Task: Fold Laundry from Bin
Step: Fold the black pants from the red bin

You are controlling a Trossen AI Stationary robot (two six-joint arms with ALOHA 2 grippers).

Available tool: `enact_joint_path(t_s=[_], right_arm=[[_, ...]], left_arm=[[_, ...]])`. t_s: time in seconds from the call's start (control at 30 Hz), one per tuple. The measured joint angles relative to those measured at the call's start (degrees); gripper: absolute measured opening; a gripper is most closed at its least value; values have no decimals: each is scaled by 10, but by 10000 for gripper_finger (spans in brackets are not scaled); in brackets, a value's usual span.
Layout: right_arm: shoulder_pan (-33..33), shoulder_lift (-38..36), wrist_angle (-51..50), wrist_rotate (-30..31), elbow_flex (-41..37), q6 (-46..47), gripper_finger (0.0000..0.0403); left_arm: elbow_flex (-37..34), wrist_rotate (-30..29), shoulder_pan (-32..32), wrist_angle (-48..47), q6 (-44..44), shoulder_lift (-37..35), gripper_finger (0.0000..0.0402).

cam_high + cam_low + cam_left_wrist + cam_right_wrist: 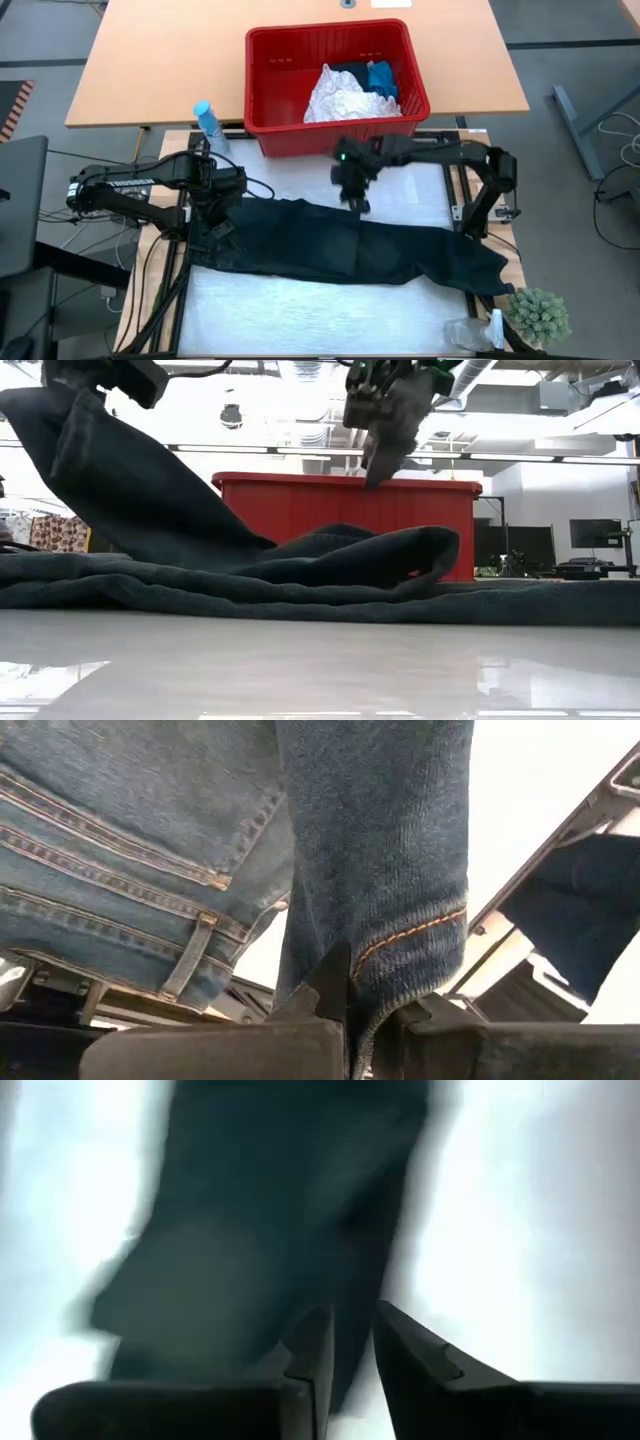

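Laundry is mostly unfolded: one dark blue denim pair of jeans (340, 245) lies spread across the white counter (300, 310), left hand (222, 226) clamped on one leg's hem, right hand (358, 205) slightly apart just above. White and blue cloths (350, 95) remain in the red plastic bin (270, 90).

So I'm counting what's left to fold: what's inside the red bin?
In the red bin lie a white crinkled cloth, a small blue piece and something dark behind them. Anything beneath these is covered.

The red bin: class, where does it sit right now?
In the high view the red bin sits at the table's far edge, centre, beyond the dark jeans, with a blue bottle at its left.
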Motion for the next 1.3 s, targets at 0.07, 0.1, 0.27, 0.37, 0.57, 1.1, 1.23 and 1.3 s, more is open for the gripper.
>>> enact_joint_path(t_s=[0.07,0.1,0.27,0.37,0.57,1.1,1.23,1.3], right_arm=[[3,-4,-17,-2,-15,1,109],[6,-9,-24,2,-23,0,110],[13,-20,26,2,-79,-3,112],[17,-17,98,1,-105,7,112],[36,-19,202,-2,-84,-15,113],[141,12,460,111,-78,-222,118],[160,12,475,122,-78,-224,142],[167,11,489,142,-78,-224,162]], left_arm=[[0,1,0,-3,7,0,0],[0,1,0,-3,12,0,0],[0,-1,0,-1,18,0,0],[0,2,0,2,6,0,0],[0,10,0,42,-94,0,0],[0,13,6,201,-243,0,0],[0,26,14,234,-270,0,0],[0,28,17,253,-282,0,0]])
